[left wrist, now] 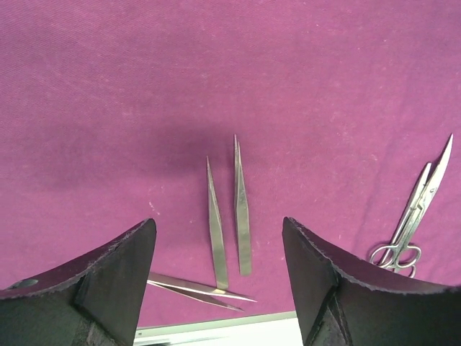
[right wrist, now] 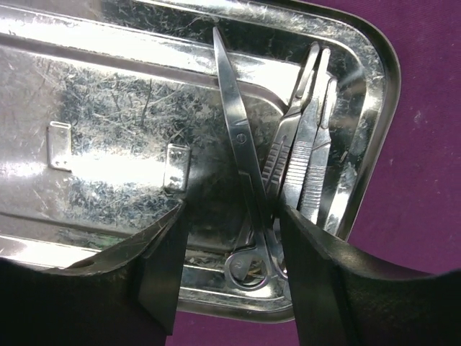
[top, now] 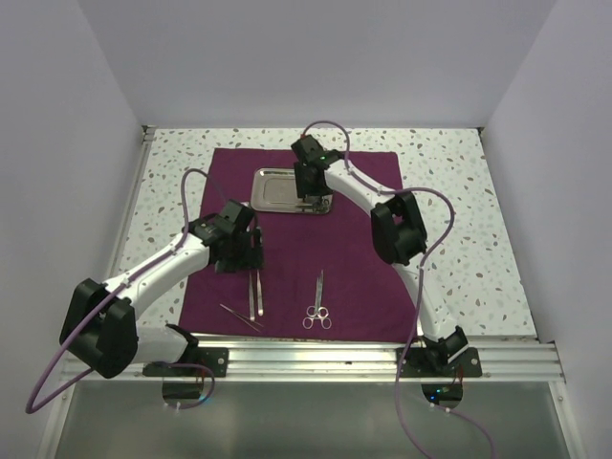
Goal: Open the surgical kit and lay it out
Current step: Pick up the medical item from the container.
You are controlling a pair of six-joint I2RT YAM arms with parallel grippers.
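Observation:
The dark purple cloth wrap [top: 363, 277] lies spread flat on the table. The steel tray [top: 273, 186] sits on its far part. My right gripper [top: 311, 199] is open over the tray's right end. In the right wrist view its jaws [right wrist: 232, 209] straddle a pair of scissors [right wrist: 241, 158] lying in the tray [right wrist: 108, 108] beside ribbed forceps [right wrist: 310, 144]. My left gripper [top: 247, 260] is open and empty above two closed tweezers [left wrist: 227, 216] on the cloth. A third tweezers [left wrist: 194, 288] and another pair of scissors [left wrist: 414, 216] lie near the cloth's front edge.
The speckled tabletop [top: 459, 191] shows around the cloth. A metal rail [top: 316, 359] runs along the near edge, and white walls close in the left, right and back. Purple cables [top: 435, 239] loop off both arms.

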